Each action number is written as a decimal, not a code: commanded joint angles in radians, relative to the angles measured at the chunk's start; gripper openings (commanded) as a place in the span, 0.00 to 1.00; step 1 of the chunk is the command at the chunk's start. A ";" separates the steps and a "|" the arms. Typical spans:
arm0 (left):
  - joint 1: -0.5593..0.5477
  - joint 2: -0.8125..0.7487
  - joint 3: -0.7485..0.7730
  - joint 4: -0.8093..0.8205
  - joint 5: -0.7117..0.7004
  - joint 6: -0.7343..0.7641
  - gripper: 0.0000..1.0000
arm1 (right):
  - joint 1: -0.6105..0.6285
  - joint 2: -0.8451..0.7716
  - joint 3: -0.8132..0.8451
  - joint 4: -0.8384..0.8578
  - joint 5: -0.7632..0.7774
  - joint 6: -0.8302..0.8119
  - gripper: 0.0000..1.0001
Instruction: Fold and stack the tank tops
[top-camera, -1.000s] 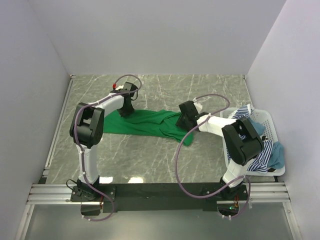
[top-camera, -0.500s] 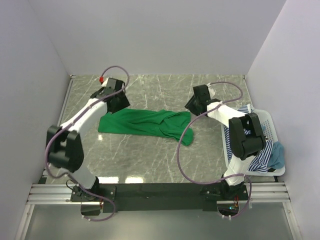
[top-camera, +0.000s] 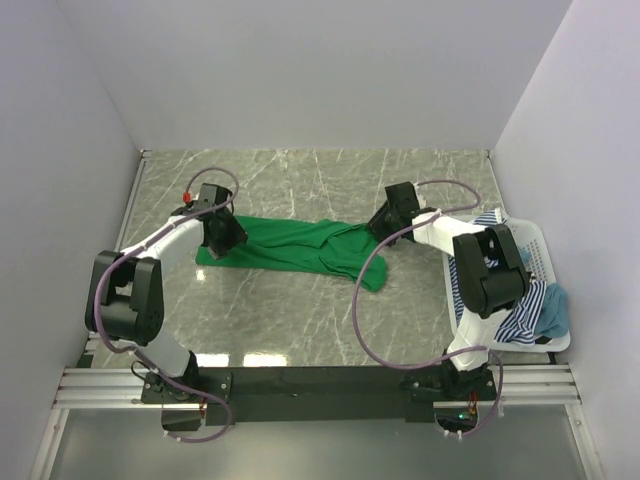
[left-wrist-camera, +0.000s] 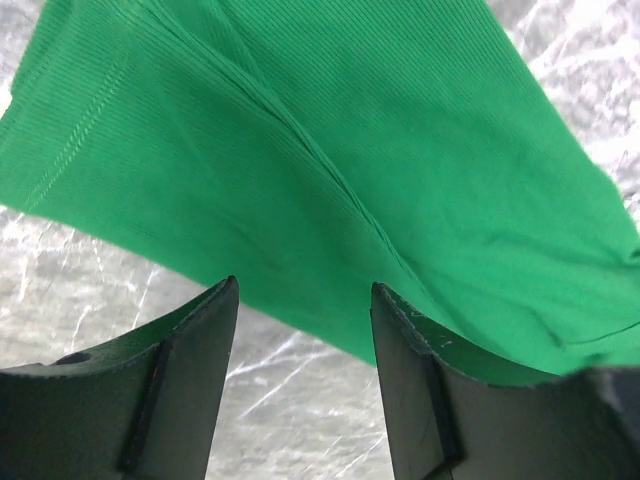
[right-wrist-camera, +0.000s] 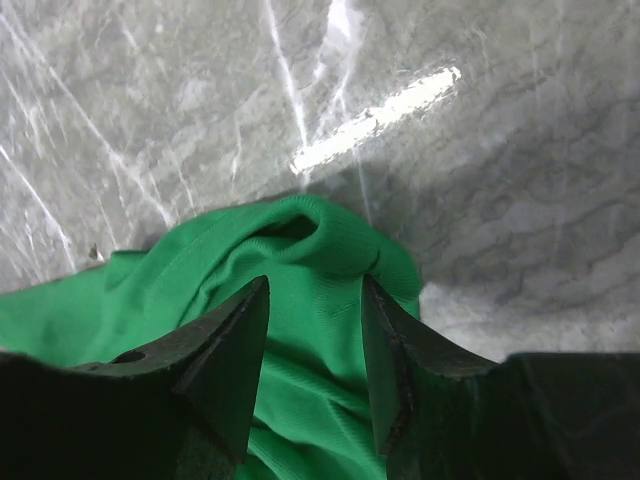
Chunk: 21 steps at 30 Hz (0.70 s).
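I hold my left claw (left-wrist-camera: 303, 290) and right claw (right-wrist-camera: 313, 285) open over opposite ends of the green top (top-camera: 295, 245) (basket (top-camera: 537, 245) with striped top (top-camera: 522, 318) and teal top (top-camera: 556, 310) sits right).

Top camera sits high behind the arm bases, looking down and forward, with the whole worktop (top-camera: 300, 320) and the walls in frame. Left wrist camera is right down close, peering past the left end effector (left-wrist-camera: 303, 300) at one end of the green tank top (left-wrist-camera: 330, 150). Right wrist camera, equally near, looks past the right end effector (right-wrist-camera: 315, 295) at the other end — that cloth shows in all three.
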 joint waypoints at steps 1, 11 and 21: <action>0.037 0.019 -0.021 0.061 0.053 -0.031 0.61 | -0.019 0.030 0.010 0.043 -0.011 0.048 0.49; 0.134 0.076 -0.072 0.073 0.098 -0.067 0.60 | -0.044 0.067 0.071 -0.002 0.131 -0.007 0.46; 0.169 0.078 -0.068 0.049 0.073 -0.055 0.59 | -0.053 0.033 0.100 0.012 0.095 -0.043 0.49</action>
